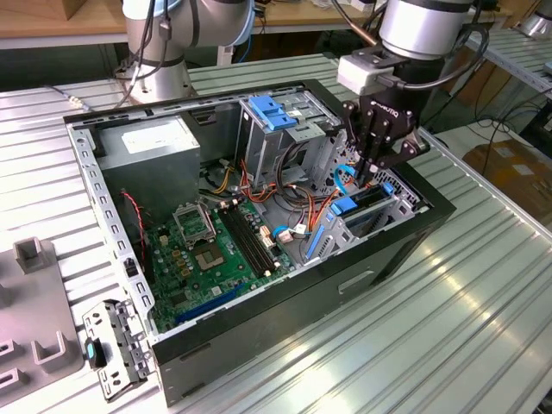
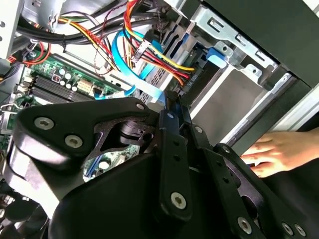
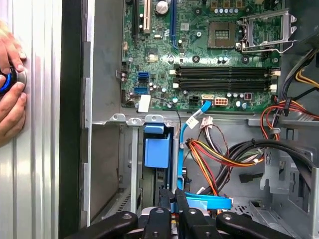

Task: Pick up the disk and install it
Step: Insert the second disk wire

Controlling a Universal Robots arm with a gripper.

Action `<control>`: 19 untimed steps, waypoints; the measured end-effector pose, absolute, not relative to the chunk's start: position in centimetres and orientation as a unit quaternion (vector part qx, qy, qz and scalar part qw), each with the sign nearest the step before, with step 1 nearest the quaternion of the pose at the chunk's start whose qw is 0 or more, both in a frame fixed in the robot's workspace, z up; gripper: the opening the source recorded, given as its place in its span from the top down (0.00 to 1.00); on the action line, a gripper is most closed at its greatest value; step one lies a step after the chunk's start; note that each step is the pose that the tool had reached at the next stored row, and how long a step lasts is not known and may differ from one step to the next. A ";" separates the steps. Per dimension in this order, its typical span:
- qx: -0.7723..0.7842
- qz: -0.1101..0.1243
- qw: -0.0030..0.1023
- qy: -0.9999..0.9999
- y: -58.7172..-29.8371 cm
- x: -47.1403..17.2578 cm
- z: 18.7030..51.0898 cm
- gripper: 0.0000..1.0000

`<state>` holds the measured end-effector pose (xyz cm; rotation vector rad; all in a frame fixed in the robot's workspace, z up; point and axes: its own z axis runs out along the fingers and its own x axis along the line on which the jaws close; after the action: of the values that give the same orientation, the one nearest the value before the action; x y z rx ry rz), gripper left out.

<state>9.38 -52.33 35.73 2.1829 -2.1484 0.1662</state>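
The disk (image 1: 369, 202) stands on edge inside the drive bay at the exterior view's right end of the open computer case (image 1: 285, 302). In the first wrist view, its blue side rail (image 3: 156, 151) and dark body show between the bay's metal walls. My gripper (image 1: 373, 171) hangs straight above that bay with its black fingers (image 3: 168, 206) drawn together, tips just over the disk's top edge. In the second wrist view, the fingertips (image 2: 172, 110) meet beside a flat blue data cable (image 2: 142, 85). I cannot tell whether they pinch it.
Red, yellow and orange wires (image 3: 219, 154) crowd the space beside the bay. The motherboard (image 1: 207, 250), a grey power-supply box (image 1: 159, 147) and a blue latch (image 1: 272, 112) fill the case. A person's hand (image 3: 11, 84) rests outside the case wall. A metal bracket (image 1: 116, 345) lies on the table.
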 end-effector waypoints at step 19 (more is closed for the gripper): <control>0.711 0.040 -0.011 -0.702 -54.8 8.6 35.2 0.84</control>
<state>8.55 -54.84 35.19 2.2493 -2.2199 0.1280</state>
